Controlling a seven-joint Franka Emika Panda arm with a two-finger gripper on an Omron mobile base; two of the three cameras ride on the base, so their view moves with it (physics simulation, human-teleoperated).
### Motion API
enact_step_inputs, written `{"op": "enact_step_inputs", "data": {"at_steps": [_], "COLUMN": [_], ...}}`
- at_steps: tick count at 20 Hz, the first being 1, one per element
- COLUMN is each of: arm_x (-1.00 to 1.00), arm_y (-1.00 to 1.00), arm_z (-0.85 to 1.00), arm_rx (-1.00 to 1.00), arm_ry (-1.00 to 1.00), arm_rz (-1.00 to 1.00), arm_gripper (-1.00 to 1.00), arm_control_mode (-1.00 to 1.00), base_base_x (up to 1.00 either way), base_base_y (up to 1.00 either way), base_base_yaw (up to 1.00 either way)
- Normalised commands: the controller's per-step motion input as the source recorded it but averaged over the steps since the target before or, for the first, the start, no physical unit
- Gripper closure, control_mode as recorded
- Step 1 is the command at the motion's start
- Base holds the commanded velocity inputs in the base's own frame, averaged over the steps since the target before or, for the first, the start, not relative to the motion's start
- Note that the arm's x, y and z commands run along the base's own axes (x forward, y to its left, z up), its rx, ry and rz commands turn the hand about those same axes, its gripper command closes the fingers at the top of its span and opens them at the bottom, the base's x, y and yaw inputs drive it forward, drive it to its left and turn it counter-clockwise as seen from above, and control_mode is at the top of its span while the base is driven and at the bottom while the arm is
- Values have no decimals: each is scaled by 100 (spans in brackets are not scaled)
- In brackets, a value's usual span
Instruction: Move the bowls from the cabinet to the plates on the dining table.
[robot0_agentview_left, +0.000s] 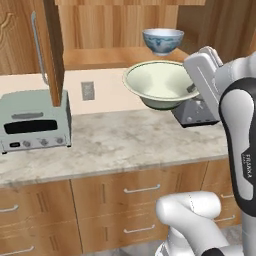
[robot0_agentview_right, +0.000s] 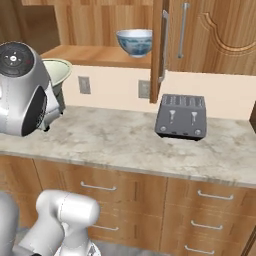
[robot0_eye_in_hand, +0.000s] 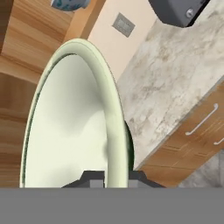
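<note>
Marble-patterned beige worktop (robot0_agentview_left: 125, 140) runs across the kitchen under mid-brown wooden cupboards, and above it the claw (robot0_eye_in_hand: 111, 177) is clenched on the rim of the cream-white bowl (robot0_agentview_left: 159, 82). At the bottom of the hand view its dark fingertips (robot0_eye_in_hand: 92, 178) straddle the bowl's wall, one inside and one outside; the rim rises from them as a tall pale-green ellipse, smooth and glossy. In the left base view the same bowl hangs right of centre, mouth tilted toward the camera, clear of the worktop, with the white hand at its right edge. From the right base view, the arm's round joint covers most of it, leaving a sliver of rim at the upper left (robot0_agentview_right: 59, 70). Behind, the blue-patterned bowl (robot0_agentview_left: 163, 40) stands upright on the open cabinet (robot0_agentview_right: 95, 52) shelf. A dark slotted toaster (robot0_agentview_right: 181, 116) sits on the worktop, fully seen from the right base view. At the left edge of the left base view stands a pale-grey toaster oven (robot0_agentview_left: 34, 121).
</note>
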Motion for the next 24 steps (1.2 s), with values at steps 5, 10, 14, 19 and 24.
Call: {"op": "enact_step_inputs", "data": {"at_steps": [5, 10, 14, 19, 24], "arm_x": [0, 0, 0, 0, 0], "arm_y": [0, 0, 0, 0, 0], "arm_z": [0, 0, 0, 0, 0], "arm_rx": [0, 0, 0, 0, 0], "arm_ry": [0, 0, 0, 0, 0], "arm_rz": [0, 0, 0, 0, 0], "arm_gripper": [100, 100, 100, 100, 100], "arm_control_mode": [100, 100, 100, 100, 100], "base_base_x": [-37, -47, -55, -66, -38], "base_base_y": [0, 0, 0, 2, 2], "base_base_yaw": [36, 61, 63, 60, 59]}}
